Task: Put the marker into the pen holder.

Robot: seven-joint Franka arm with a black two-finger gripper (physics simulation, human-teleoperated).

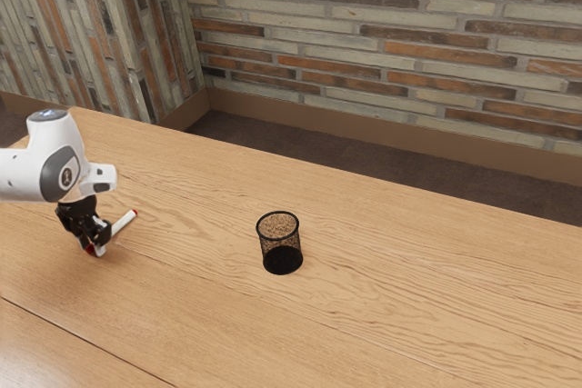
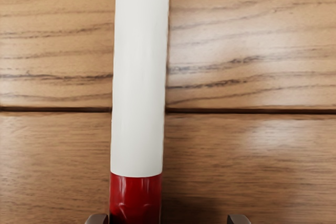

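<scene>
Evidently for a grasp near its red end (image 2: pixel 135 198), the marker (image 1: pixel 121 224) lay on the worktop (image 1: pixel 409 315) between the spread tips of the claw (image 1: pixel 98 245), its far end pointing between one and two o'clock in the exterior view. The pen holder (image 1: pixel 282 262) stood upright toward three o'clock, mouth uppermost, presumably to receive it.

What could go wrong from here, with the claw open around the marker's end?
The marker lies much nearer one fingertip than the other, so closing the claw might shove or twist it before gripping.

The claw is at the marker's red end, so the long white part could droop or swing when lifted.

If it stays sideways, it may catch the rim of the upright pen holder rather than drop in.
</scene>
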